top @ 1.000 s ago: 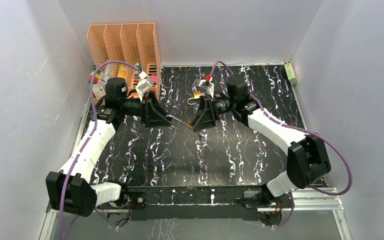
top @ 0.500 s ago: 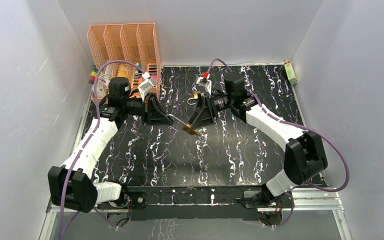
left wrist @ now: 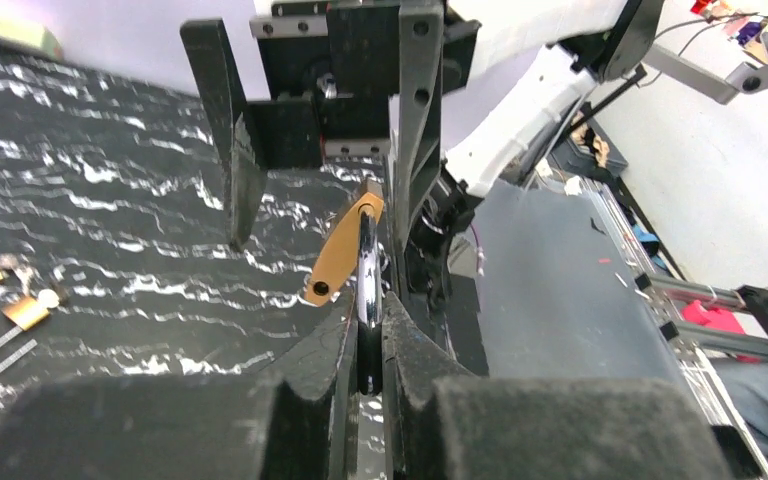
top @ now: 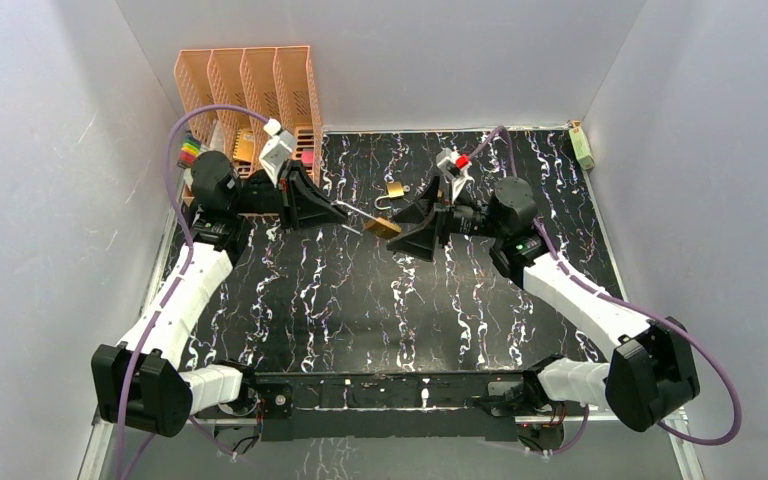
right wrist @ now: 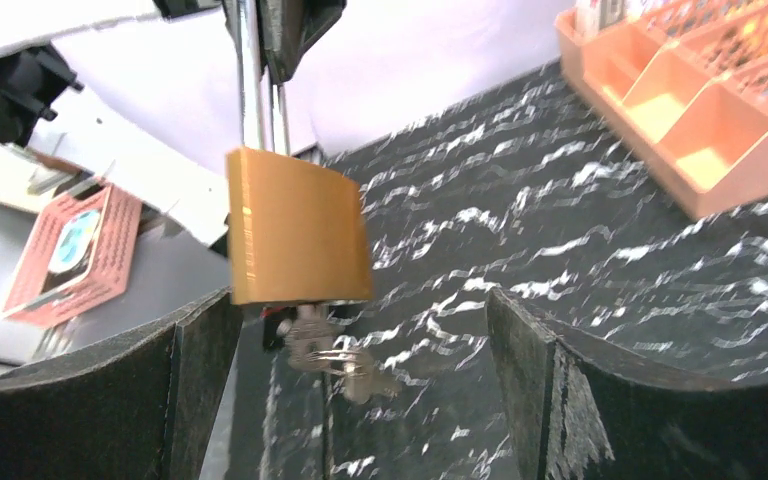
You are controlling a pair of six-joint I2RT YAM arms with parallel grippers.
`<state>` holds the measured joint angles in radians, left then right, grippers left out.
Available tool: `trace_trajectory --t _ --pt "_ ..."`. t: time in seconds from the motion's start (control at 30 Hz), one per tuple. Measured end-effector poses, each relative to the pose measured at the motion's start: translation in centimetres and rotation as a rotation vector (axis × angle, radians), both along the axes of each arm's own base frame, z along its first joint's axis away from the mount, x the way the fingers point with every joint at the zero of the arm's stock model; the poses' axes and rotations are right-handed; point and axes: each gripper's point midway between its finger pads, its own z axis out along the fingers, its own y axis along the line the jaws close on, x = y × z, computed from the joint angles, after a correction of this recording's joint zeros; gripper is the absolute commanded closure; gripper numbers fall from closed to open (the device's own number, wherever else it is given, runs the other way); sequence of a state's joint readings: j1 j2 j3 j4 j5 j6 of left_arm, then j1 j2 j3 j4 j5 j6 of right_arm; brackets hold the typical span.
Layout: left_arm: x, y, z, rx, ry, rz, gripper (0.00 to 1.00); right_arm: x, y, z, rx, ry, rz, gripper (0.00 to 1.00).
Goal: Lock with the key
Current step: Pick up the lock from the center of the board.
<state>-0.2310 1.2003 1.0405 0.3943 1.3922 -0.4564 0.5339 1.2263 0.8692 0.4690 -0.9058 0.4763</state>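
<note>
A brass padlock (top: 382, 226) hangs in the air over the back middle of the mat. My left gripper (top: 345, 212) is shut on its silver shackle (left wrist: 367, 285), and the brass body (left wrist: 344, 250) points away from it. In the right wrist view the padlock (right wrist: 295, 230) hangs from the shackle (right wrist: 250, 90), with the key (right wrist: 310, 345) and a key ring under its base. My right gripper (right wrist: 360, 380) is open, one finger on each side of the lock's lower end and touching nothing. From above, the right gripper (top: 400, 232) faces the left one.
A second small padlock (top: 395, 190) with its shackle open lies on the black marbled mat (top: 380, 310) behind the grippers. An orange desk organiser (top: 250, 90) stands at the back left. A small green box (top: 583, 145) sits at the back right corner.
My left gripper has shut on the shackle and carried the padlock up and back. My right gripper has opened off the padlock, and its arm has swung right.
</note>
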Motion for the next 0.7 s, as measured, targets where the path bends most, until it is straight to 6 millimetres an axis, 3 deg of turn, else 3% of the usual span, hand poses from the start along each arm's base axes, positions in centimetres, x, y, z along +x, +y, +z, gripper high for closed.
trace_trajectory --t 0.17,0.3,0.4,0.6,0.7 --pt "0.4 -0.2 3.2 -0.074 -0.078 0.043 1.00 1.3 -0.1 2.6 0.103 -0.100 -0.088 0.01" --pt "0.4 -0.2 4.0 -0.096 -0.096 0.053 1.00 1.7 -0.3 4.4 0.157 -0.165 -0.130 0.04" --pt "0.4 -0.2 4.3 -0.104 -0.101 0.055 1.00 1.9 -0.4 5.2 0.180 -0.190 -0.142 0.20" --pt "0.9 -0.2 4.7 -0.122 -0.110 0.086 1.00 1.4 0.7 6.2 0.206 -0.190 -0.108 0.41" --pt "1.2 -0.3 4.9 -0.130 -0.115 0.102 1.00 1.0 1.4 6.2 0.209 -0.185 -0.085 0.73"
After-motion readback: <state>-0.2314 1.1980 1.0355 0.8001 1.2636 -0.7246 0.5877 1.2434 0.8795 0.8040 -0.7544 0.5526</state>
